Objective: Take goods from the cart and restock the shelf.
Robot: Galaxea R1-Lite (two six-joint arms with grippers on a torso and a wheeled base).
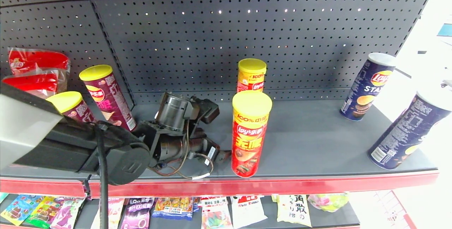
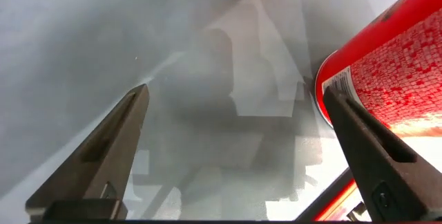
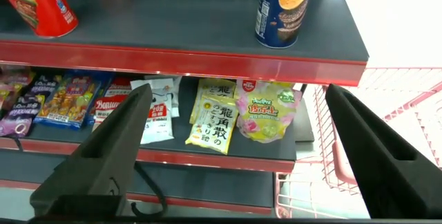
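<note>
Left gripper (image 2: pixel 236 92): fingers spread wide, gap between them was free, only bare shelf board (image 2: pixel 103 30) lay beyond tips. Red can (image 2: pixel 394 65) stood right at one fingertip (image 2: pixel 345 117) and closed that side; touching or not, was not clear. Other finger's side was free.

Right gripper (image 3: pixel 238 92): fingers spread wide, air between. Beyond tips, red shelf edge (image 3: pixel 173 57) crossed path; snack bags (image 3: pixel 217 120) filled lower shelf behind gap. Blue can (image 3: pixel 283 6) stood just past edge. Wire cart (image 3: pixel 311 193) was near one finger.
</note>
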